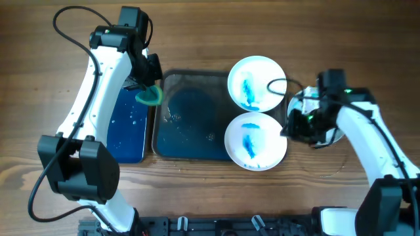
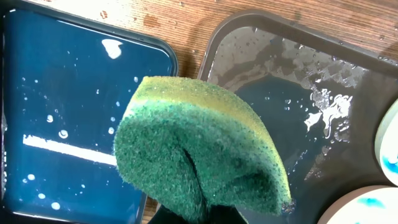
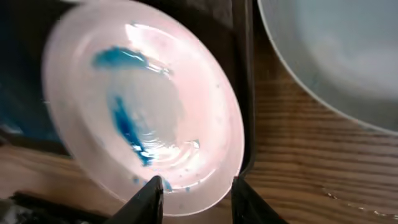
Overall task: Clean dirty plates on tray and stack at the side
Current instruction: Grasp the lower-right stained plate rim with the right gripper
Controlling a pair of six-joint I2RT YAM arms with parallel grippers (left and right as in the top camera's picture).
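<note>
Now, two smeared plates sit at the right end of the tray (image 1: 190, 118): the far plate (image 1: 256, 82) and the near plate (image 1: 254, 141). Both have blue paint in the middle and the far one laps over the tray's far rim, the near one over its near rim. A third plate (image 3: 336, 56), clean-looking as far as it shows, lies on the table (image 1: 39, 39) just beside the tray, mostly hidden under the right arm in the overhead view.

The right gripper (image 3: 196, 200) is at the near plate's edge, jaws part-way apart with the rim showing between the fingers and nothing pinched. Over on the other side, the left gripper (image 1: 148, 88) is clamped tight on a folded green sponge (image 2: 199, 149), held above the gap between the tray and the wet small blue tray (image 1: 128, 128).

So the step looks like steadying a dirty plate for a scrub. To do it well, get the right fingers squarely over the rim before closing. Grip firmly, since the plate looks wet and slippery, and keep it low over the tray so drips land there. Then bring the sponge flat across the smear rather than edge-on.
</note>
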